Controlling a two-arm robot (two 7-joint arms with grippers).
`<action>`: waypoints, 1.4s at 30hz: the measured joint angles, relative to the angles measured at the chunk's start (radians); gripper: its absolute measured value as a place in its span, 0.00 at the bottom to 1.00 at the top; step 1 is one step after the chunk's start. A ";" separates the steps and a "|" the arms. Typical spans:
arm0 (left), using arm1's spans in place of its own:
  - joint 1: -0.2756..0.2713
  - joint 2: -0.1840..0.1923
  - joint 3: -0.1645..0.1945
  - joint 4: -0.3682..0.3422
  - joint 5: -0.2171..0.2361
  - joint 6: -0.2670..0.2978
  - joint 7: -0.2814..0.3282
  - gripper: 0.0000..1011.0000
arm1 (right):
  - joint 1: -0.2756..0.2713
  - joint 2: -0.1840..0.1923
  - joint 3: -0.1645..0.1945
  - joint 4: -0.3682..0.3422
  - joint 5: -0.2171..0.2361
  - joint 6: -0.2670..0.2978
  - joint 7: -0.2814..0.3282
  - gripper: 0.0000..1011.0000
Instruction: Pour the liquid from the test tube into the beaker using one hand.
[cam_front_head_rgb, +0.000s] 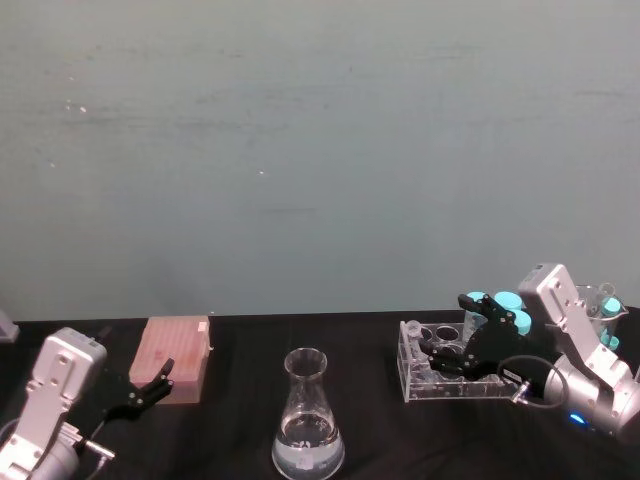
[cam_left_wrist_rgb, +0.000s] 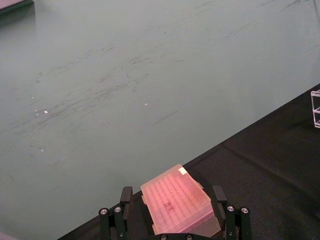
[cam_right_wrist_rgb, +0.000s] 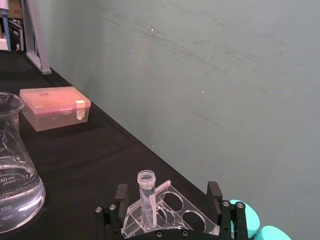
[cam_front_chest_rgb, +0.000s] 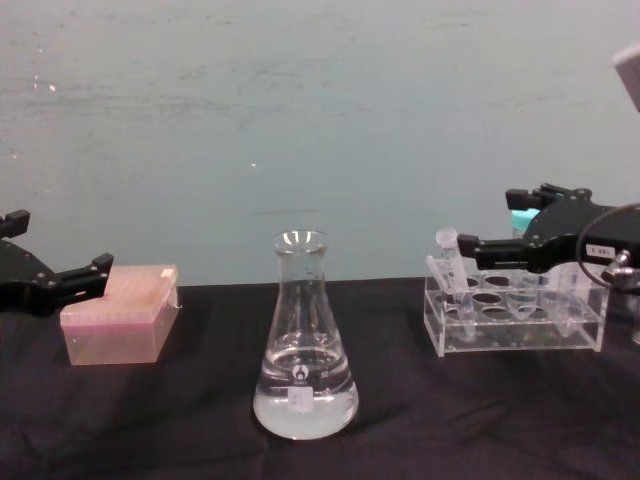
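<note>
right gripper (cam_right_wrist_rgb: 167, 189) released, empty; tube (cam_right_wrist_rgb: 146, 196) just ahead, near-upright in rack (cam_front_chest_rgb: 515, 330) end nearest beaker (cam_front_chest_rgb: 303, 350). left gripper (cam_left_wrist_rgb: 172, 192) released, parked well apart.

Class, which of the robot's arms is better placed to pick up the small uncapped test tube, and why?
Right. The right gripper hangs open at the rack, the test tube just before it; the left gripper sits by the pink box, beyond the beaker.

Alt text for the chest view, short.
Right gripper, jaws open, is at the test tube leaning in a clear rack. The beaker with liquid stands centre; left gripper sits by a pink box.
</note>
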 joint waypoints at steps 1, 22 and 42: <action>0.000 0.000 0.000 0.000 0.000 0.000 0.000 0.99 | 0.006 -0.004 0.000 0.009 -0.004 -0.001 0.008 0.99; 0.000 0.000 0.000 0.000 0.000 0.000 0.000 0.99 | 0.073 -0.062 0.000 0.133 -0.059 -0.012 0.086 0.99; 0.000 0.000 0.000 0.000 0.000 0.000 0.000 0.99 | 0.109 -0.107 0.009 0.211 -0.097 -0.026 0.101 0.99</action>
